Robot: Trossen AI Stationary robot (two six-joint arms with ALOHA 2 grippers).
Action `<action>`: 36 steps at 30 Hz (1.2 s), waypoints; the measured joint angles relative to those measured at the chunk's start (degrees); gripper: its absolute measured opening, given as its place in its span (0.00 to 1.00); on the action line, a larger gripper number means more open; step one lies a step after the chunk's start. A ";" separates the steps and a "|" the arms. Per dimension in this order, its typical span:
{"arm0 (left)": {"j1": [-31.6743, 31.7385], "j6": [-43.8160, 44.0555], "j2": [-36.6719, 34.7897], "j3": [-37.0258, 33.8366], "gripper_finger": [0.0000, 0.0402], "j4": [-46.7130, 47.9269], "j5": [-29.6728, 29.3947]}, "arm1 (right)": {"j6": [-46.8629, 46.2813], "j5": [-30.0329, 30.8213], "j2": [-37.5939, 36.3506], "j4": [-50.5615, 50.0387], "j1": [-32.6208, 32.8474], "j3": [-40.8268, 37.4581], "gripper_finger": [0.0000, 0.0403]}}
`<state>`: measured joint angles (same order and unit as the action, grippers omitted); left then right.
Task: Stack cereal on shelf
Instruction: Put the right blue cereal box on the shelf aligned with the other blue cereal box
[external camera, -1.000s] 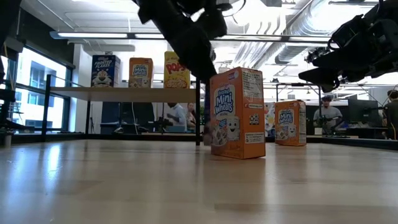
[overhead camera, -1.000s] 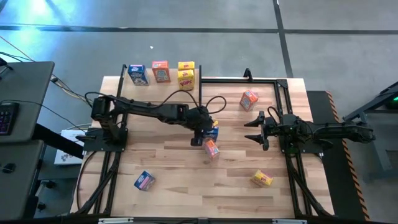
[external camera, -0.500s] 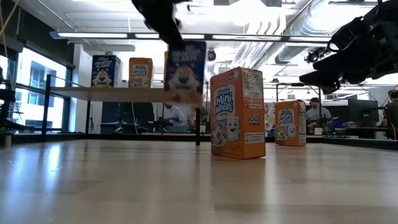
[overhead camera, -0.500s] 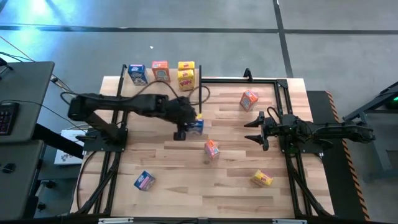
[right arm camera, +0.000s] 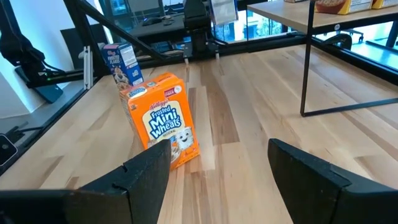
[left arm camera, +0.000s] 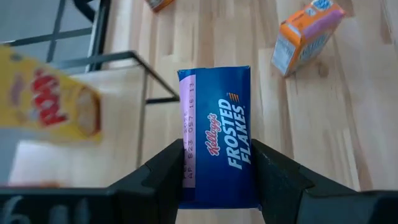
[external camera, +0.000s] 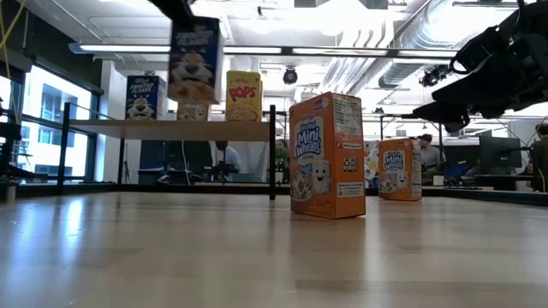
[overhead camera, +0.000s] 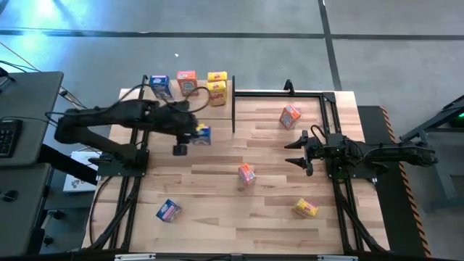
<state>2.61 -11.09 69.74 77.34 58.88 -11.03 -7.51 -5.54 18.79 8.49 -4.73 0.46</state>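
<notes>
High view: I have the left gripper with jaws clamped on a blue cereal box, lifted off the desk just beside the shelf. My right gripper waits mid-desk, jaws spread, holding nothing.

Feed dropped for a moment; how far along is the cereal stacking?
Done so far: four boxes on the shelf. In hand: the left claw carries a blue Frosted Flakes box near it. Left: four boxes on the table, including an orange Mini Wheats box. The right claw waits open.
</notes>
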 joint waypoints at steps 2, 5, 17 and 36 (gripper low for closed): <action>0.00 -0.02 -2.13 0.00 0.40 1.64 -1.02 | 0.00 0.00 -0.02 -0.18 0.02 0.00 0.65; 0.00 -0.02 -5.34 0.00 0.40 4.59 -2.84 | 0.01 0.00 -0.02 -0.29 0.02 0.01 0.65; 2.35 -2.09 -16.52 0.00 0.40 12.36 -11.70 | 0.01 0.00 -0.02 -1.21 0.00 -0.02 0.65; 19.68 -22.95 -21.68 0.00 0.40 15.40 -8.25 | 0.00 0.00 -0.02 -2.01 0.01 -0.02 0.65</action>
<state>22.30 -34.05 48.06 77.34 74.28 -19.28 -7.51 -5.54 18.76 6.48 -4.72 0.45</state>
